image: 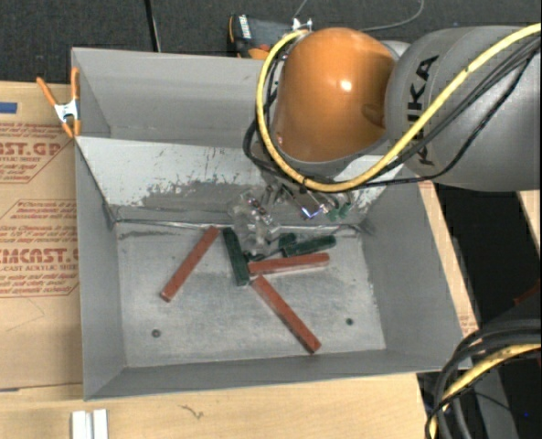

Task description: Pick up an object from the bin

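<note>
Pincer (255,222) is seen low near the centre of the bin (207,337); its opening cannot be told. A dark green stick (238,260) lies at its 6 o'clock, touching a red-brown stick (289,263). Risk: both sticks could be pinched together, or one knocked aside.

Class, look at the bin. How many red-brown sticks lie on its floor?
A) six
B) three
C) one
B: three red-brown sticks can be counted. They are the left stick, the middle stick lying level, and the front stick lying on a slant.
</note>
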`<state>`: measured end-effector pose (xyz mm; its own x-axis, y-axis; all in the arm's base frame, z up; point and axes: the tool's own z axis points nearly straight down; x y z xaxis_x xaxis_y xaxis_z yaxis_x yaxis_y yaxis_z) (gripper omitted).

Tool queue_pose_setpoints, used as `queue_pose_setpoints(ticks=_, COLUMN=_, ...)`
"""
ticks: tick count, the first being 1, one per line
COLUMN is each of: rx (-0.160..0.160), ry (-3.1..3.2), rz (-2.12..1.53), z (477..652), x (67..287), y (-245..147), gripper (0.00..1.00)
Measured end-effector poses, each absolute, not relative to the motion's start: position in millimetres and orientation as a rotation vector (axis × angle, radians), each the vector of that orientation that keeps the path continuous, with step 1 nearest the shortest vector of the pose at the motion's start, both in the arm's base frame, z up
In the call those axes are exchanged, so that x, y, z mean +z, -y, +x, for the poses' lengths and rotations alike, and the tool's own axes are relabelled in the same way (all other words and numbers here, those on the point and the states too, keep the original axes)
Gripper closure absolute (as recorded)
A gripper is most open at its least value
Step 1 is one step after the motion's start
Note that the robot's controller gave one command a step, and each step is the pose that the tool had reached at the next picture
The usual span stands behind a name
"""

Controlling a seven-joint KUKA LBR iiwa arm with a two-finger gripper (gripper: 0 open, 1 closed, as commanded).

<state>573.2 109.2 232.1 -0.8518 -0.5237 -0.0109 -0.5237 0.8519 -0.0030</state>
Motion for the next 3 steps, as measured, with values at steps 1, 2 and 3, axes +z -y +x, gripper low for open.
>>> queue_pose_setpoints(ticks=1, rx=0.002, ry=-3.02, rz=-0.852, z=571.6, x=228.0, y=-108.4, gripper=0.0)
queue_pose_setpoints(ticks=2, rx=0.006, ry=-3.112, rz=-0.443, z=568.6, x=153.7, y=-207.5, gripper=0.0)
queue_pose_setpoints(ticks=3, rx=-0.001, ry=-3.087, rz=-0.616, z=560.7, x=65.2, y=-189.6, gripper=0.0)
